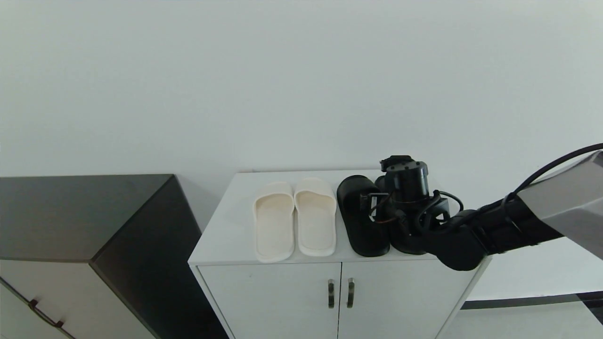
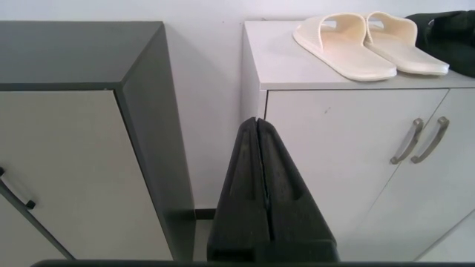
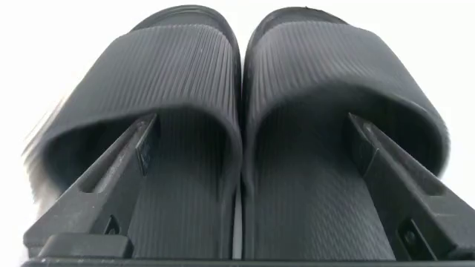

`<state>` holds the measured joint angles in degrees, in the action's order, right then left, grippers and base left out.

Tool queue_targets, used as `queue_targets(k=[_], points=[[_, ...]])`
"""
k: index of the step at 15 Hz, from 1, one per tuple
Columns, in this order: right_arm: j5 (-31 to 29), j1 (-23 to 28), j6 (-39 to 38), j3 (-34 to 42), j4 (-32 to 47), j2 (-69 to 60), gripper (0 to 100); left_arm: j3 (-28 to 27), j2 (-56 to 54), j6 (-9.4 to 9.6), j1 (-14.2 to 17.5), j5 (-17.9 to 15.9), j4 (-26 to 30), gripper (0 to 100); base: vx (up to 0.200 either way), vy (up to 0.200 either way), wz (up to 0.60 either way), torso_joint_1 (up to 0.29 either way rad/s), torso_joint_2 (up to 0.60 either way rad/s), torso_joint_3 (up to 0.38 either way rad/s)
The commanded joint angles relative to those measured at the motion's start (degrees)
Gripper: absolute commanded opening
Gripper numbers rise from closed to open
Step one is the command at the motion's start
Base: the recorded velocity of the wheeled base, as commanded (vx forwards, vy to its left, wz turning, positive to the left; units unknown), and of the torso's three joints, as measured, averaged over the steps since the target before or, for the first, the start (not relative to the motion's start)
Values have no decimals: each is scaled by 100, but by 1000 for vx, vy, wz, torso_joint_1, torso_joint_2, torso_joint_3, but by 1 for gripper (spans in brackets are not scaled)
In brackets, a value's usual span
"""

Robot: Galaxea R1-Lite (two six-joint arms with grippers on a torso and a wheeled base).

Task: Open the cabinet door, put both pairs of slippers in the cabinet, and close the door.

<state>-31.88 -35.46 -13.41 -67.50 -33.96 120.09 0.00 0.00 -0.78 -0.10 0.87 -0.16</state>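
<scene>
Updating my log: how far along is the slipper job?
Nothing is finished: the cabinet doors are shut and the white slippers lie on top. In hand: the right gripper, open, has one finger inside each of the black slippers. Remaining: opening, stowing both pairs, closing.

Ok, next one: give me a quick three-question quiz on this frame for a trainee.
1. True or false: the cream slippers and the black slippers lie on top of the white cabinet, and its doors are shut.
2. The fingers of the right tool are: A) one inside each black slipper; B) hanging clear above the cabinet; C) around one cream slipper.
3. Fill in: the left tool is ___ (open or shut).
Key: 1 true; 2 A; 3 shut.
</scene>
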Motion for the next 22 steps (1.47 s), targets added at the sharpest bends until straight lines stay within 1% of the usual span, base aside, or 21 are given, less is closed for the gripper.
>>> queue_targets(k=[1,4,7,8,15,18,19,21,22], points=[[6,57,67,-396,-5,375,100,0,9,-1,1,1,-2,0,0,0,0,0,0,0],[-3,92,190,-791,-5,586,100,0,9,-10,1,1,-2,0,0,0,0,0,0,0],[-11,119,225,-914,-5,709,100,0,9,-10,1,1,-2,0,0,0,0,0,0,0],[-11,119,225,-923,-5,718,0,0,9,-10,1,1,-2,0,0,0,0,0,0,0],[-38,110,269,-835,-5,524,0,0,9,-45,1,1,-2,0,0,0,0,0,0,0],[-3,75,304,-158,-5,-214,0,0,9,-45,1,1,-2,0,0,0,0,0,0,0],[129,39,313,149,-14,-522,0,0,9,-36,1,1,-2,0,0,0,0,0,0,0],[718,-101,436,861,-172,-1137,0,0,9,-27,1,-7,-2,0,0,0,0,0,0,0],[1114,-189,559,1345,-269,-1541,0,0,9,-27,1,1,-2,0,0,0,0,0,0,0]])
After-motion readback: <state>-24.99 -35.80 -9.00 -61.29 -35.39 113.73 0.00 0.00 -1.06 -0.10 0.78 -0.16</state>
